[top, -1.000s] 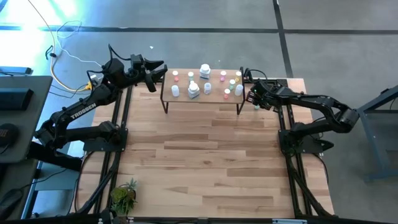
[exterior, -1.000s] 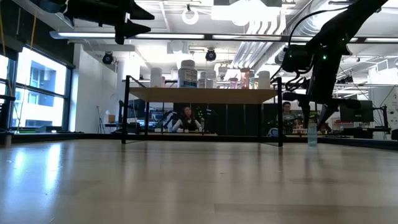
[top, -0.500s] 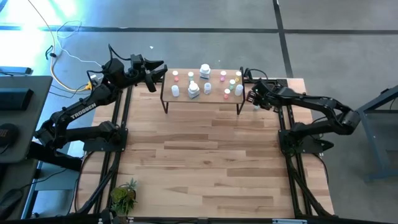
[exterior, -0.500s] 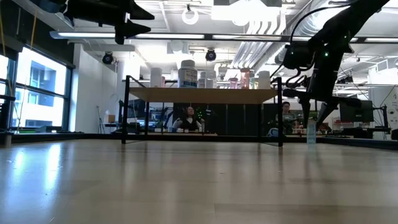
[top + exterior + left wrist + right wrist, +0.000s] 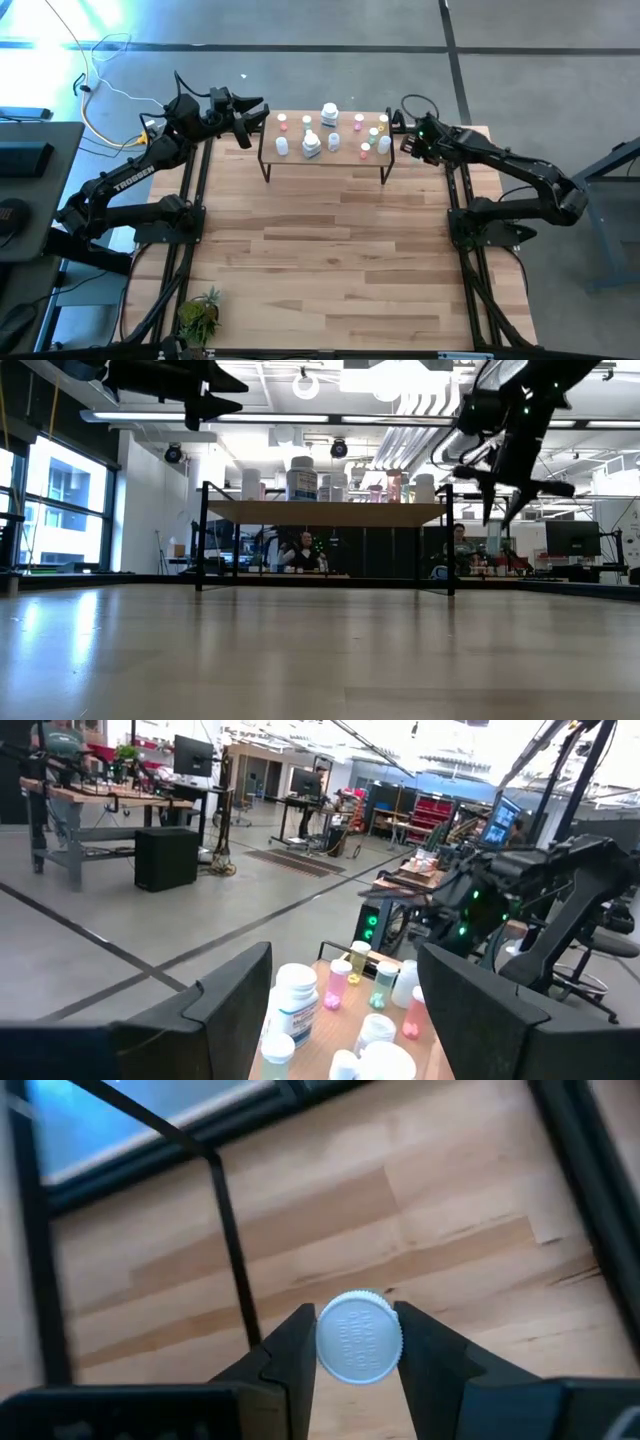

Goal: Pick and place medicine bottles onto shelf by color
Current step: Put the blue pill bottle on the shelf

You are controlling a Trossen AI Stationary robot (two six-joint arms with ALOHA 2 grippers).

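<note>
Bottle (image 5: pixel 359 1336), white-capped: pinched in right hand (image 5: pixel 350 1342), upper right of high view beside shelf (image 5: pixel 322 155). Left hand (image 5: pixel 247 110) spread, waiting. Risk: thin cap-side grip slipping during transfer.

A: How many arms?
B: Two arms (image 5: pixel 130 180), one on each side.
A: Bottles?
B: Two big bottles (image 5: pixel 330 113) on the one shelf (image 5: pixel 345 157). Roughly ten small bottles (image 5: pixel 334 141), too tiny to count surely. One more bottle (image 5: pixel 359 1337) is in the right gripper (image 5: pixel 352 1350). One plant (image 5: pixel 200 315), lower left.
</note>
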